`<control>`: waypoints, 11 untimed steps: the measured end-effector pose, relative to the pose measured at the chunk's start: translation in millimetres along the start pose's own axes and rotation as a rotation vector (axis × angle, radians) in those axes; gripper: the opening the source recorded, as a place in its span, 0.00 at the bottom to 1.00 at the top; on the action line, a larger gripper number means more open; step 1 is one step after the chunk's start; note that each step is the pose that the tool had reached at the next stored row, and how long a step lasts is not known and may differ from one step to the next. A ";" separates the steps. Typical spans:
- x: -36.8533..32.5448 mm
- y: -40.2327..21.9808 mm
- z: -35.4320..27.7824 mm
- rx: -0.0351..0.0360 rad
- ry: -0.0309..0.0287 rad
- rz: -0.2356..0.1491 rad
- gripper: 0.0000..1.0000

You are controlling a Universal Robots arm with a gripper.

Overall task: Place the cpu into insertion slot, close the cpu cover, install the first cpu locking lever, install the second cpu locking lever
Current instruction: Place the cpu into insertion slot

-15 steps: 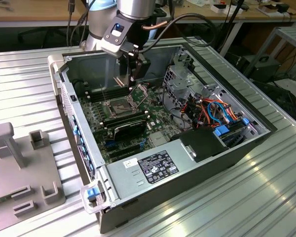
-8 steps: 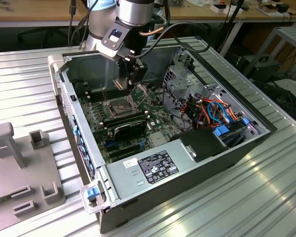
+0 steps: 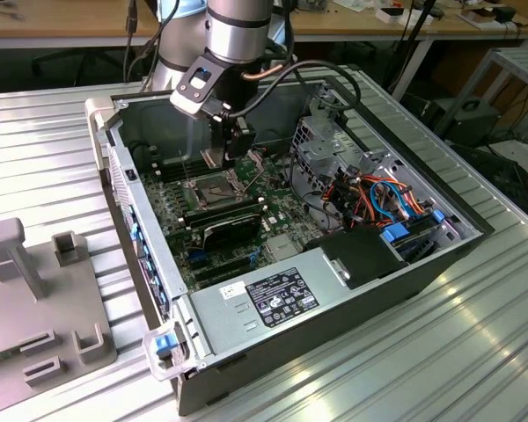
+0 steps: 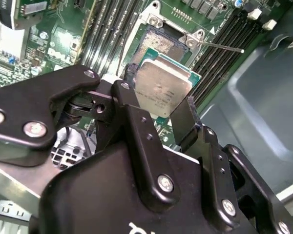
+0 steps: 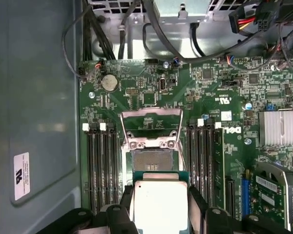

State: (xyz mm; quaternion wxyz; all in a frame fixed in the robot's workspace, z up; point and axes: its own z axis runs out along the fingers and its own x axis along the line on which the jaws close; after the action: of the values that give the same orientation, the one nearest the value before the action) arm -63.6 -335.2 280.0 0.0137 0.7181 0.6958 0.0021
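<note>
We see the gripper clamped on the cpu, at twelve o'clock of the insertion slot in the exterior view; the cpu cover stands open

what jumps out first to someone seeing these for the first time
The black gripper pinches a silvery square cpu by its edges, holding it over the green board. Just beyond it sits the insertion slot, open and empty, with its cpu cover flipped up. In the exterior view, the silver arm reaches down into an open computer case.
</note>
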 end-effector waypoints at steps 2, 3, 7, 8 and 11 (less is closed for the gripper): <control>0.8 -0.1 4.9 -0.0002 0.0004 -0.021 0.53; 1.4 -0.2 8.4 -0.0004 0.0007 -0.031 0.53; 2.6 3.2 16.4 -0.0005 0.0019 -0.030 0.53; 2.7 4.1 17.7 -0.0004 0.0031 -0.029 0.53; 3.0 4.2 24.8 -0.0004 0.0043 -0.029 0.53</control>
State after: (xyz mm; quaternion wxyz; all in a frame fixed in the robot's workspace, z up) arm -58.8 -332.8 255.2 0.0124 0.7080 0.7061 0.0036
